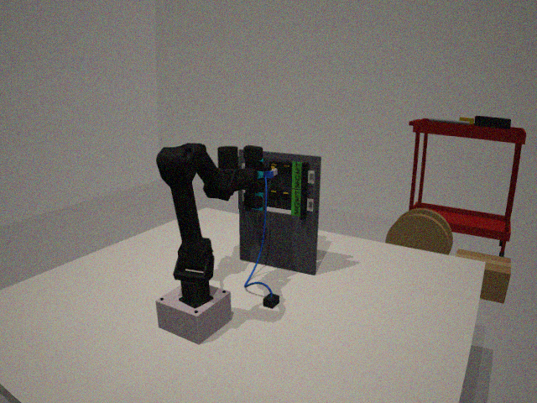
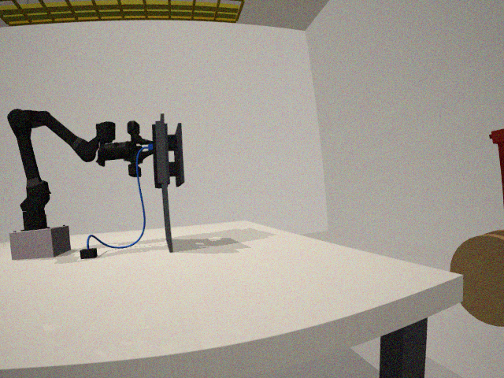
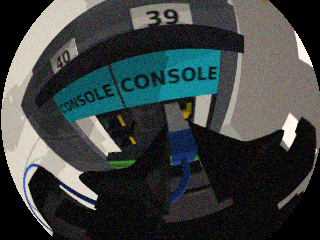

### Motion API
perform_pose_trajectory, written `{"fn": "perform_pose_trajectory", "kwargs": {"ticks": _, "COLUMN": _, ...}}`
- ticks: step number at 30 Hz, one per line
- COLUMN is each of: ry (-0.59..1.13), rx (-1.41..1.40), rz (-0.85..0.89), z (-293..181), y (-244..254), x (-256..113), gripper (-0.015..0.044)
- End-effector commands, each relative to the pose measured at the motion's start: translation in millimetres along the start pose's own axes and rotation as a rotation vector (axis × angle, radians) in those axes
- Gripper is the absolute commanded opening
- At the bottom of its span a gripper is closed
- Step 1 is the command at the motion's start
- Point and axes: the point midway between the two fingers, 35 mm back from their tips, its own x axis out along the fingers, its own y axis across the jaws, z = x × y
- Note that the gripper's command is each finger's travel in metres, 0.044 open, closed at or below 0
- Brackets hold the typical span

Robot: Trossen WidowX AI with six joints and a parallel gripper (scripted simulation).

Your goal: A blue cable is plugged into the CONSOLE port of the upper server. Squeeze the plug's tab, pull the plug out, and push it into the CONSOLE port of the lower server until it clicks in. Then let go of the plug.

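End effector [image 1: 265, 174] [image 2: 150, 148] [image 3: 178, 128]: clenched on blue plug [image 1: 269, 174] [image 2: 150, 146] [image 3: 182, 143], whose long axis points ahead toward upper server [image 1: 282, 177] [image 2: 161, 136] [image 3: 195, 74]; lower server [image 1: 279, 201] [image 2: 161, 175] [image 3: 87, 101] lies below.

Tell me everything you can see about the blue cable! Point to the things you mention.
The blue cable [image 1: 264, 225] [image 2: 144, 211] [image 3: 187, 175] is thin, smooth and looks bendy, like plastic. Its top end has a blue plug [image 1: 269, 174] [image 2: 150, 146] [image 3: 182, 143] with a pale tip, held between the fingers of the robot's hand [image 1: 268, 173] [image 2: 151, 147] [image 3: 178, 128] in front of the servers. From there it hangs down, then curves low over the white table [image 1: 346, 347] [image 2: 244, 293] and up a little before going into a small black block [image 1: 271, 300] [image 2: 88, 253].
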Motion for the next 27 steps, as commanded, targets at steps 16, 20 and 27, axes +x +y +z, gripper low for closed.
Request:
{"fn": "perform_pose_trajectory", "kwargs": {"ticks": 16, "ry": -0.001, "rx": 0.002, "rz": 0.001, "z": -3.1, "y": 0.1, "x": -11.7, "gripper": 0.0000}}
{"fn": "perform_pose_trajectory", "kwargs": {"ticks": 20, "ry": -0.001, "rx": 0.002, "rz": 0.001, "z": -3.4, "y": 0.1, "x": -14.0, "gripper": 0.0000}}
{"fn": "perform_pose_trajectory", "kwargs": {"ticks": 27, "ry": -0.001, "rx": 0.002, "rz": 0.001, "z": -3.3, "y": 0.1, "x": -17.8, "gripper": 0.0000}}
